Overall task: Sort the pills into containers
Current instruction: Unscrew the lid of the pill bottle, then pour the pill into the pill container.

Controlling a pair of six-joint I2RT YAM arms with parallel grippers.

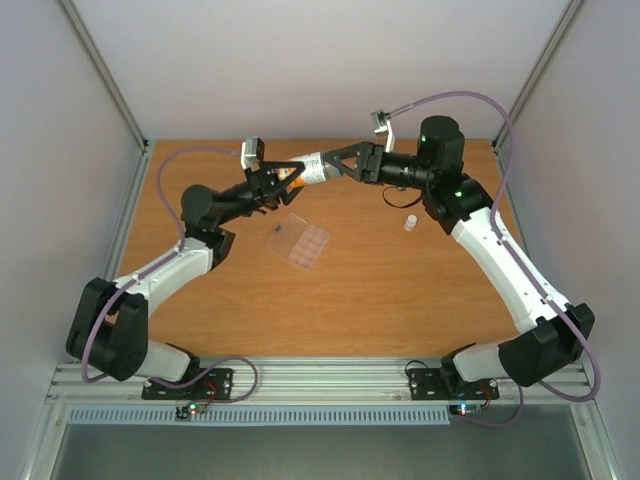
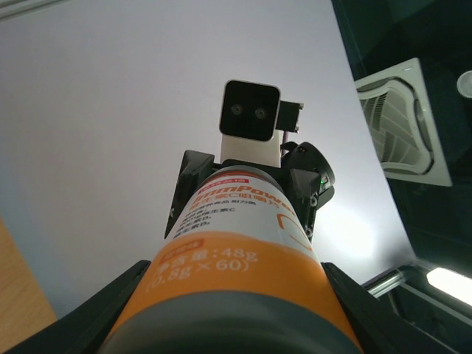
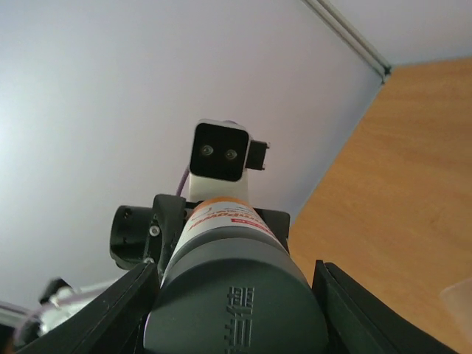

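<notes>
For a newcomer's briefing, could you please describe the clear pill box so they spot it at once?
Start at the wooden table's middle. The pill box lies flat there, just nearer the arms' bases than the raised orange bottle. It is the only clear, gridded rectangle; the small white item to its right is opaque.

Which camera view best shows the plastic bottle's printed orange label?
The left wrist view: the orange label is large, print readable. The right wrist view shows only a strip behind the round grey cap. The top view shows the bottle tiny.

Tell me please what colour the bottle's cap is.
Dark grey cap, best seen in the right wrist view.
</notes>
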